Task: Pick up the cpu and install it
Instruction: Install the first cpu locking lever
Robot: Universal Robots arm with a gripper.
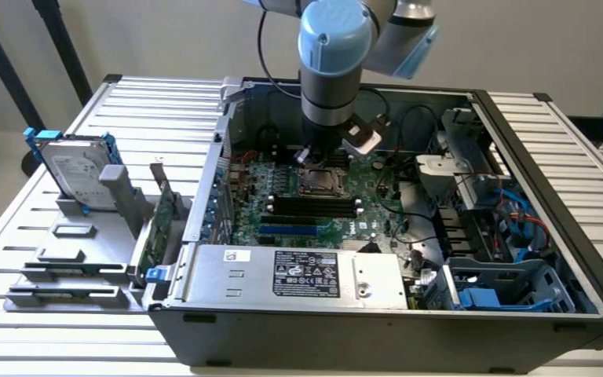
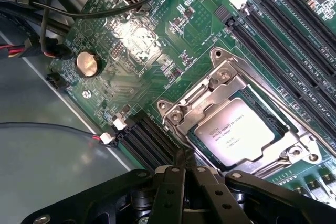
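I had the gripper [image 2: 185, 170] just above the board, jaws together on nothing. The cpu [image 2: 237, 131] already lay in its socket [image 2: 181, 113]. I judged that any further drop could jab the socket frame or board [image 1: 328, 206].

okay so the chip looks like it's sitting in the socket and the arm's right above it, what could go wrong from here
1. The shut claw sits right at the edge of the metal socket frame; a small sideways move might scrape it or nudge the cpu.
2. The cpu may not be fully seated; the pictures cannot confirm that.
3. Black cables hang near the arm inside the computer case and could snag.
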